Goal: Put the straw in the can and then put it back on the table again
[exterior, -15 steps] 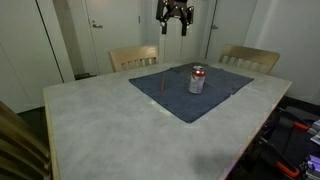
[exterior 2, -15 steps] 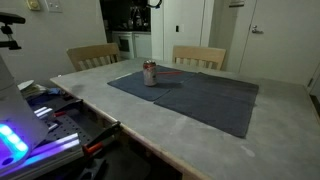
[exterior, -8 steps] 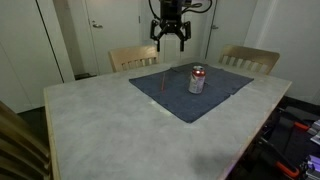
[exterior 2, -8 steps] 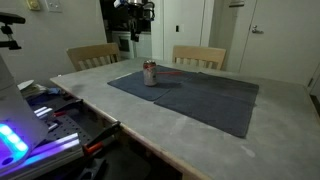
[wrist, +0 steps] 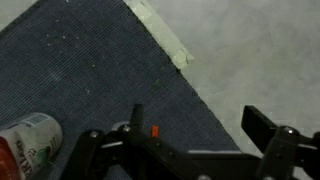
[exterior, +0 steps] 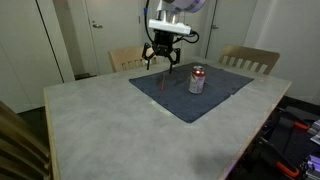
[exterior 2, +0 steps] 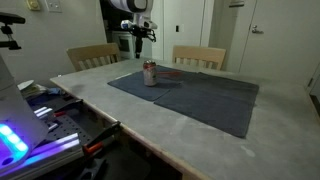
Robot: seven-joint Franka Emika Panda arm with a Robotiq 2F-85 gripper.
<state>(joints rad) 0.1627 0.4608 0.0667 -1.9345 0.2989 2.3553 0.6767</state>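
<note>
The silver can (exterior: pixel 197 79) with red markings stands upright on the dark blue mat (exterior: pixel 215 95); it also shows in the other exterior view (exterior 2: pixel 150 72) and at the wrist view's lower left (wrist: pixel 28 146). The thin red-orange straw (exterior: pixel 160 85) lies flat on the mat left of the can; only a short bit of it (wrist: pixel 155 130) shows in the wrist view, by the left finger. My gripper (exterior: pixel 162 58) hangs open and empty above the mat's left corner, over the straw; it also shows in an exterior view (exterior 2: pixel 137 34) and in the wrist view (wrist: pixel 200 125).
The pale marbled table (exterior: pixel 110 130) surrounds the mat. Two wooden chairs (exterior: pixel 133 57) (exterior: pixel 250 59) stand at its far side. A strip of pale tape (wrist: pixel 160 30) lies along the mat's edge. Equipment with cables (exterior 2: pixel 40 115) sits beside the table.
My gripper has come down from high near the back doors and moved toward the mat's left corner, staying open. The can and straw have not moved.
</note>
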